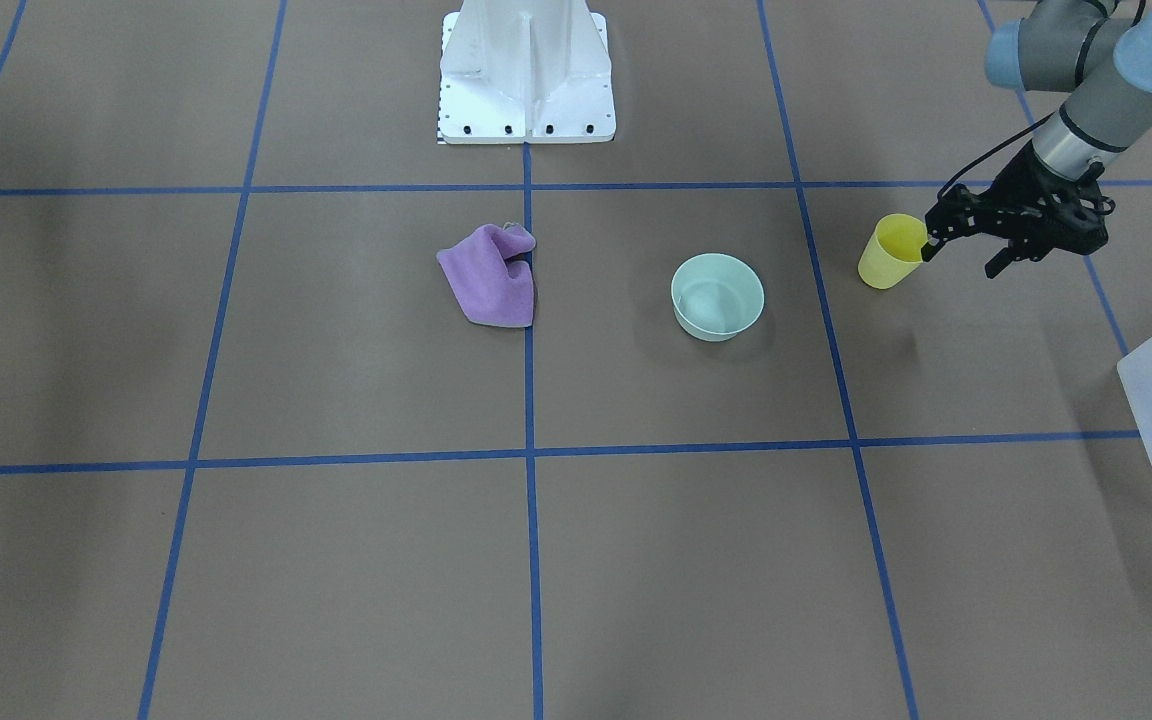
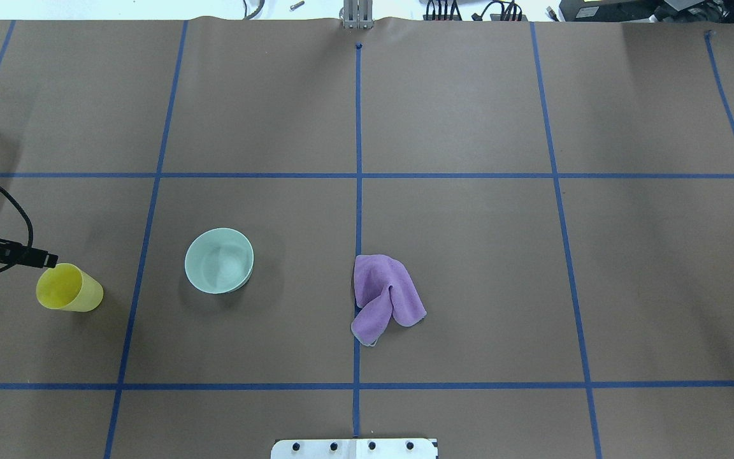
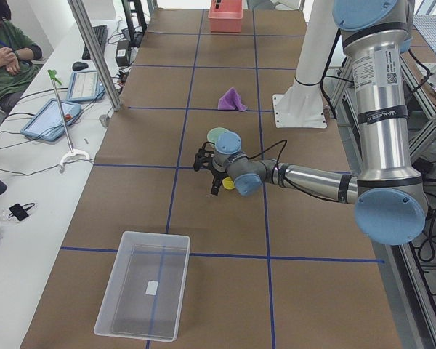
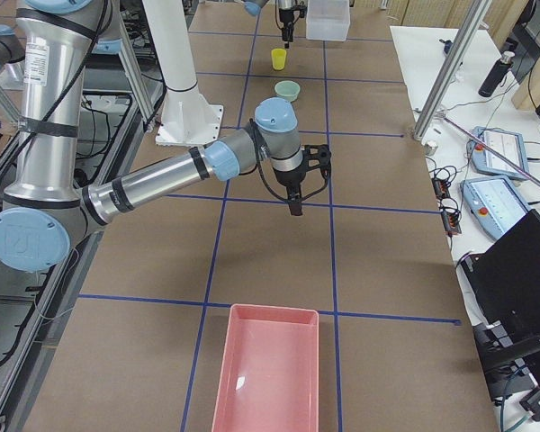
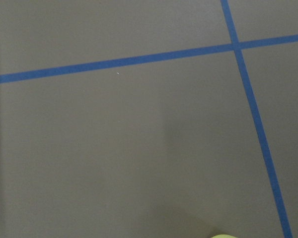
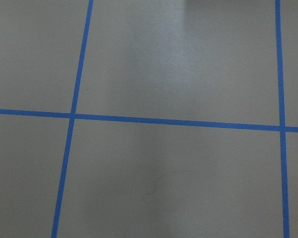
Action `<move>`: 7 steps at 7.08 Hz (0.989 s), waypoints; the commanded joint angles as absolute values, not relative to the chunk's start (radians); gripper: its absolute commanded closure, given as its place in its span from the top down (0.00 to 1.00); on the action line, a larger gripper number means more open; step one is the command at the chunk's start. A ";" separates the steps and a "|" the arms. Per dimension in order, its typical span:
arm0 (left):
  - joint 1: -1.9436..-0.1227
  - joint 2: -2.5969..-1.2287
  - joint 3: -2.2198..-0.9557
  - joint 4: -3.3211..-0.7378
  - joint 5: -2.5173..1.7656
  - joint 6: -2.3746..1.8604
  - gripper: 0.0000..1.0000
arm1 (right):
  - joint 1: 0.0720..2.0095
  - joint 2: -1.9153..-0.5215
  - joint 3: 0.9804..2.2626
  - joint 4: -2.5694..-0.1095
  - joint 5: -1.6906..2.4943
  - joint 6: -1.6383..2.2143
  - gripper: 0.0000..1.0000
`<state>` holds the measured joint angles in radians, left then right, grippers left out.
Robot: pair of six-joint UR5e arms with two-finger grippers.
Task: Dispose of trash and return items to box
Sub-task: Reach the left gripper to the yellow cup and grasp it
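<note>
Cup (image 1: 891,258) beside left fingers (image 1: 941,228); bowl (image 1: 717,296) well apart.

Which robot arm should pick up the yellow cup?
Left. Its open gripper is right beside the yellow cup's rim, and the box sits on that side. The right gripper hangs far off at the table's other end.

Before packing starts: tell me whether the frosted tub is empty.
Empty: the tub is bare inside but for a small white patch; cup and bowl sit outside it.
</note>
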<state>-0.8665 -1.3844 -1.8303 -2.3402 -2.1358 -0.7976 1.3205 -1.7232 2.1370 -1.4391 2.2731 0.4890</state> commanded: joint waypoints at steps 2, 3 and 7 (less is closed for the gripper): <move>-0.813 -1.356 -1.829 -2.377 -2.134 -0.796 0.84 | 1.312 -1.723 2.135 -1.439 2.255 0.489 1.00; -0.810 -1.333 -1.829 -2.407 -2.135 -0.796 0.70 | 1.312 -1.723 2.135 -1.439 2.255 0.489 1.00; -0.807 -1.336 -1.833 -2.451 -2.137 -0.799 0.00 | 1.310 -1.723 2.135 -1.439 2.255 0.489 1.00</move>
<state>-0.8074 -1.3327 -1.8316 -2.4393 -2.1357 -0.7982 1.3106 -1.7227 2.1353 -1.4389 2.2550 0.4893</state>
